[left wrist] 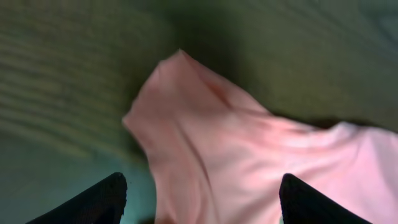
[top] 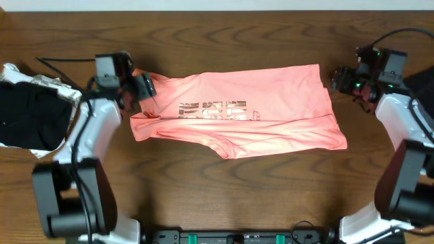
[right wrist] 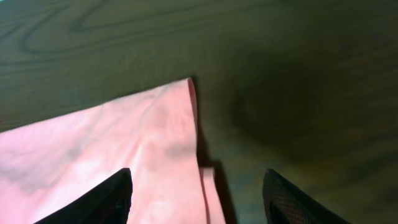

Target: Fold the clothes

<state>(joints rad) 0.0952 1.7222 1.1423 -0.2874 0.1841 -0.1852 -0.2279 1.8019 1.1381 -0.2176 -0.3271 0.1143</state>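
Roughly in the middle of the dark wood-grain table point(top: 224, 190) lies the salmon-pink short-sleeved T-shirt of thin soft fabric point(top: 285, 108). It is folded into a wide band that runs from one arm's side to the other. Its metallic gold-bronze block lettering point(top: 213, 108) faces up on the half nearer the left arm, and a rumpled flap bulges out along the near edge. The left gripper point(left wrist: 203, 186) hangs over the shirt's far left corner. Its two black fingers point(left wrist: 102, 199) are spread wide with nothing clamped between them. A pointed, creased peak of pink cloth lies below and ahead of them, though that wrist view is blurred and whether the tips touch the fabric cannot be told. The right gripper point(right wrist: 198, 180) sits at the shirt's far right corner, its fingers likewise well apart and holding nothing. In its wrist view the straight hem and square corner lie flat on the wood, one finger above the cloth and the other above bare table. At the table's left edge, well apart from the shirt, a black cloth point(top: 30, 115) rests on a crinkled pale sheet point(top: 51, 85).
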